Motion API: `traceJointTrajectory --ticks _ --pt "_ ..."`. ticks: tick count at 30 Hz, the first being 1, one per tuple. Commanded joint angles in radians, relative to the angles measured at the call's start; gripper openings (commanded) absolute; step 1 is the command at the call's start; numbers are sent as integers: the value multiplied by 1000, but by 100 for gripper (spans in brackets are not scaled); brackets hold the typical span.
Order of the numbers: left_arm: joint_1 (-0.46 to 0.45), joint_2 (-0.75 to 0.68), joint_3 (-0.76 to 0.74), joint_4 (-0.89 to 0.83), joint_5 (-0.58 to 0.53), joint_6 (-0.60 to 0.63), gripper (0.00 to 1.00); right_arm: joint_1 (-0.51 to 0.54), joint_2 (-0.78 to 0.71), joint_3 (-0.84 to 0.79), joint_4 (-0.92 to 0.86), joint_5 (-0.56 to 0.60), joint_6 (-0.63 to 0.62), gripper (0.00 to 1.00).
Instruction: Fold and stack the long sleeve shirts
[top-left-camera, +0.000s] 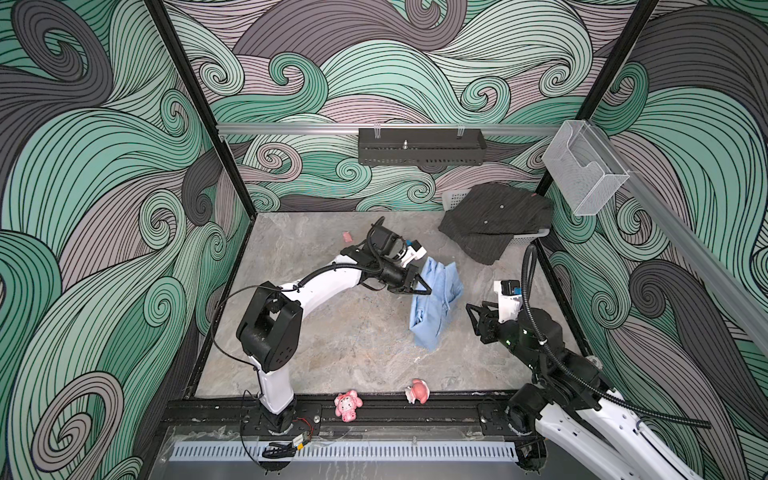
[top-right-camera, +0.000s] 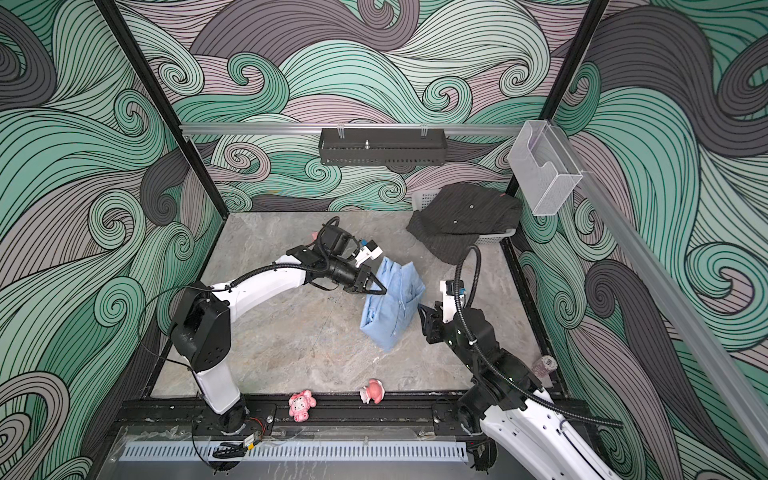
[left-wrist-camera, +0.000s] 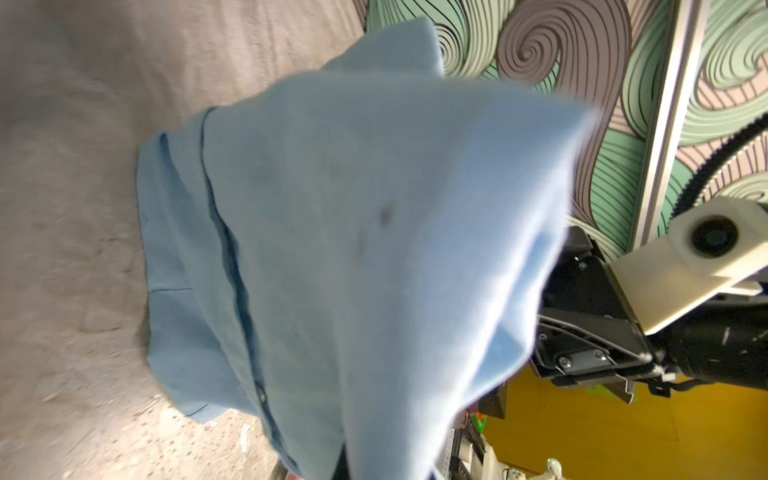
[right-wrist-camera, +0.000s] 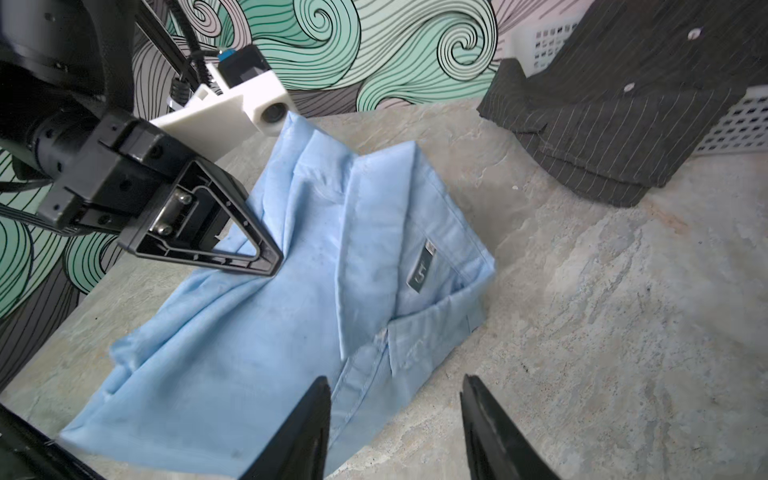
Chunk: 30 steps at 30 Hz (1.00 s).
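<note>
Record left gripper (right-wrist-camera: 269, 257) as clamped on a pinch of the light blue shirt (right-wrist-camera: 332, 291), taken at the long edge on that arm's side. Confirm from the left wrist view: cloth draped straight off the grip, filling most of the frame, hence lifted rather than merely touched. Read as mid-fold: flap raised for carrying across the body of the shirt.

Record right gripper (right-wrist-camera: 395, 377) as open and empty, jaws apart, poised just beside the opposite edge, near the collar and placket. No contact with the cloth visible in both top views. Probably parked close for pinning that side down or for taking a second corner; cannot settle which.

Locate the shirt itself right of centre on the table (top-left-camera: 324, 345), between the two grippers, already narrowed into a long packet, collar and grey neck label showing. Resting on the table everywhere except at the pinched edge.

Locate the dark pinstriped shirt (top-left-camera: 494, 224) well apart, in the far right corner, draped over a white basket (top-left-camera: 455, 198), lower layers spilling onto the table. Untouched by either gripper. Looks loosely layered, not squared. Take as waiting its turn or as the base of the stack; unclear which.

Flag risk: thin cloth, small pinch, possible slip or drag of the whole packet during the carry-over. Also note two small pink toys (top-left-camera: 348, 405) at the near edge, away from the work.
</note>
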Motion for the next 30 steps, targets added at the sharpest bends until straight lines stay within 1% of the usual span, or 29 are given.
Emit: traceJointTrajectory --ticks 1,5,6,7,8,10,13,20,26,30 --pt "77 17 -70 20 12 17 0 -35 55 20 -8 -86 44 61" --pt "167 79 -154 -37 -61 71 0 -83 160 3 33 -220 136 69" --pt "188 88 -185 -16 -59 57 0 -95 189 -4 49 -251 170 70" --pt "204 94 -203 -15 -83 52 0 -102 224 -11 69 -280 209 71" --pt "210 99 -203 -40 -107 72 0 -106 251 -18 88 -299 237 71" --pt "212 116 -196 -100 -173 103 0 -108 316 -41 164 -346 293 73" --pt "221 151 -206 -110 -208 92 0 -108 414 -81 282 -398 369 74" --pt "222 189 -219 -153 -356 66 0 -107 650 -114 493 -503 462 79" --pt "223 204 -226 -158 -391 36 0 -85 852 -105 659 -573 516 80" --pt "221 201 -239 -138 -388 18 0 -33 924 -62 740 -602 538 80"
